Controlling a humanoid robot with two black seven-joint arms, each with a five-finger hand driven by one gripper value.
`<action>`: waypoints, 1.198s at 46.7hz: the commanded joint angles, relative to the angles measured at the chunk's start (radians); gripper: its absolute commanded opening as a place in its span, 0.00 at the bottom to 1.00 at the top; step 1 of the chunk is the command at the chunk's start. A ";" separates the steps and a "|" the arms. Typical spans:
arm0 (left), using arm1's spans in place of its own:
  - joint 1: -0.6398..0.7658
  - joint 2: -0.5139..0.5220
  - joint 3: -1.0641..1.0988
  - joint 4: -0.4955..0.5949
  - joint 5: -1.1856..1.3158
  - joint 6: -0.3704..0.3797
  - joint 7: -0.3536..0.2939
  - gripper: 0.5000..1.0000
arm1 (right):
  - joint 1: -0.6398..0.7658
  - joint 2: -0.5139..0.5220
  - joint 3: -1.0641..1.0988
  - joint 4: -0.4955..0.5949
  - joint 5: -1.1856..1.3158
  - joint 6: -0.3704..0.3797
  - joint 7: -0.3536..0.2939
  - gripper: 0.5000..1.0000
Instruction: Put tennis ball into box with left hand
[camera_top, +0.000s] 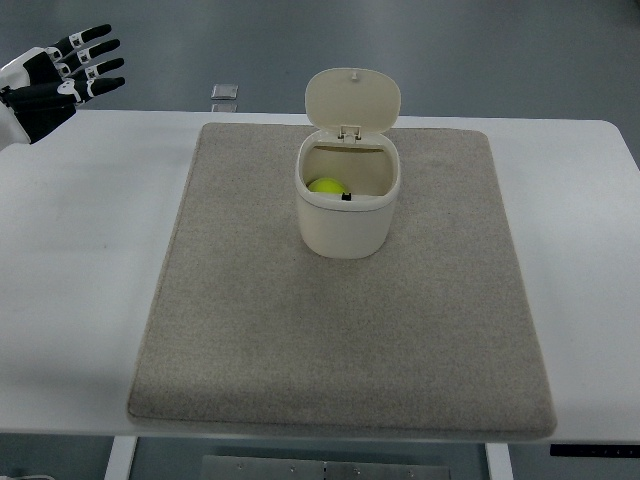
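A cream box (346, 215) with its hinged lid (352, 100) flipped up stands on the far middle of a grey mat (340, 330). A yellow-green tennis ball (326, 186) lies inside the box, partly hidden by the rim. My left hand (85, 62) hovers at the far left, over the table's back edge, well away from the box. Its black and white fingers (96, 41) are spread and hold nothing. The right arm does not show.
The mat lies on a white table (80, 260). A small grey square object (225, 92) sits on the floor beyond the table's far edge. A metal table frame (340, 467) shows below the near edge.
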 joint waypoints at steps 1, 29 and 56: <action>-0.012 -0.022 -0.003 0.023 -0.059 -0.011 0.049 0.98 | 0.000 0.000 0.000 0.000 0.000 0.000 0.000 0.80; -0.128 -0.387 -0.023 0.618 -0.305 -0.232 0.336 0.98 | 0.000 0.000 0.000 0.000 0.000 -0.001 0.000 0.80; -0.118 -0.496 -0.157 0.621 -0.305 -0.232 0.330 0.98 | 0.000 0.000 0.000 0.000 0.000 -0.001 0.000 0.80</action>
